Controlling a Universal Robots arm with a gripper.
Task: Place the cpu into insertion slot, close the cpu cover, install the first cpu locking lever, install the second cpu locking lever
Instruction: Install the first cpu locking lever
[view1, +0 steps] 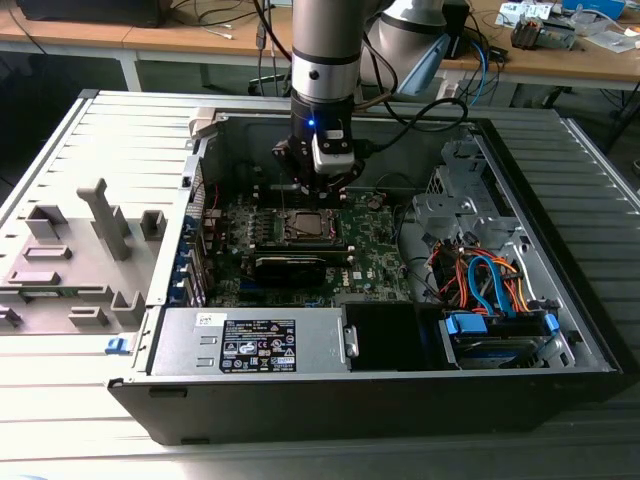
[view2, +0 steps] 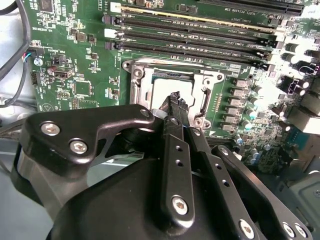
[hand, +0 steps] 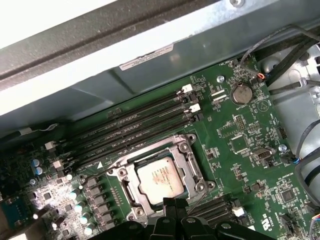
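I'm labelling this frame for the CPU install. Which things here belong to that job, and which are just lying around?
Job in hand:
cpu, under the closed cpu cover
gripper, over them

Just around:
memory slots
coin battery
power supply box
orange and blue cables
grey fixtures outside the case

Silver-grey cpu (hand: 160, 178) and cpu cover (hand: 194, 170), green circuit board (hand: 227, 167), black pincer (hand: 174, 209).
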